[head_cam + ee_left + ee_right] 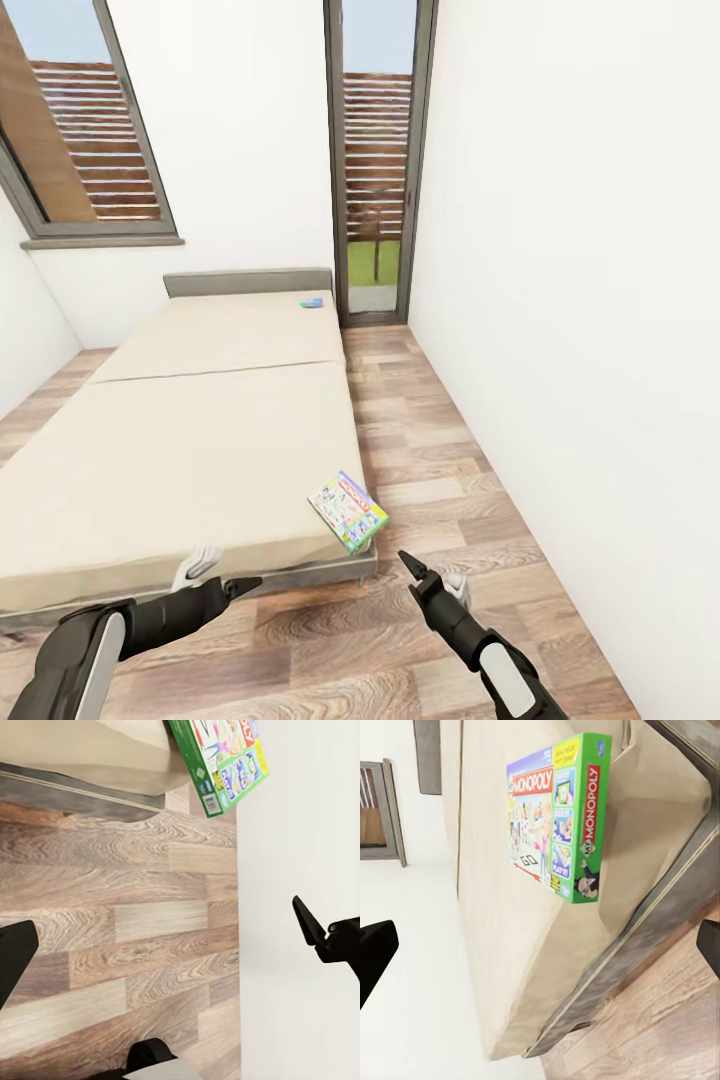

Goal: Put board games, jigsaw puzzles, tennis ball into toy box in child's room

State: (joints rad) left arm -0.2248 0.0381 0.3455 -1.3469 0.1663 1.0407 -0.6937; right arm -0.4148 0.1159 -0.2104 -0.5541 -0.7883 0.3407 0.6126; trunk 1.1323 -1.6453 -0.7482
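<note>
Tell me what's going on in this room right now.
A two-armed robot stands at the foot of the bed, holding nothing. A green board game lies at the near right corner of the mattress, overhanging the edge, and a light blue game lies far off by the headboard. The left gripper and right gripper hang low over the wood floor, short of the green game.

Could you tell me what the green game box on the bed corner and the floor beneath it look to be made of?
The green game box: likely printed cardboard, flat faces with crisp artwork and lettering. The floor: wood planks or laminate, with visible grain and staggered seams.
</note>
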